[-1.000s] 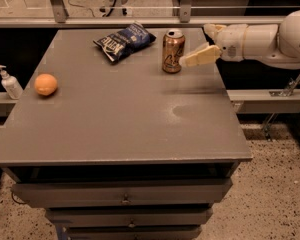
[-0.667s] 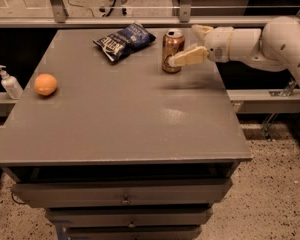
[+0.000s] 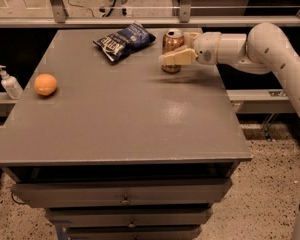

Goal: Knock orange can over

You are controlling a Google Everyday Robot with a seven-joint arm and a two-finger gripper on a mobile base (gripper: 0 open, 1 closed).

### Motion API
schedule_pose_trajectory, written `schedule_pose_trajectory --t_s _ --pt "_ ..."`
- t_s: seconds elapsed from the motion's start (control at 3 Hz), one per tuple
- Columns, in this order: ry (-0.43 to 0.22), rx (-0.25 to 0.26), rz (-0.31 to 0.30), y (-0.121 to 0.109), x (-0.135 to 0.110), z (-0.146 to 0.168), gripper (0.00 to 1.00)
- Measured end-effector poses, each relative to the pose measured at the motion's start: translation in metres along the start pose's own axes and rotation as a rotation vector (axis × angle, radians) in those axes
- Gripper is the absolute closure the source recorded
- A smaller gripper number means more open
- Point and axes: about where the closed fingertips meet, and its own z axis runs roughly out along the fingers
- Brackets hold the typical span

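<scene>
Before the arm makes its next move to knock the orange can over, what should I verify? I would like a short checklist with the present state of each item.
1. Slim copper-orange drink can stands upright, not yet knocked over: ok.
2. Beige gripper is at the can's side, reaching in from the right at mid-height: ok.
3. Gripper really touches the can: cannot tell.
4. Dark blue chip bag lies close on the can's left, so a leftward push may drop the can onto it: not ok.
5. Round orange fruit sits far away near the left edge: ok.
6. Grey table is bare in front of the can: ok.
</scene>
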Motion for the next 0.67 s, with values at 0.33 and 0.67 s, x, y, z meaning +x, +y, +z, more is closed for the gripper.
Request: schedule_pose_trajectory --t_s 0.33,0.67 --pt "0.006 -0.008 0.027 -0.0011 0.0027 0.0048 0.41" --pt "0.002 -0.013 0.034 -0.0013 -0.0004 -0.0002 0.64"
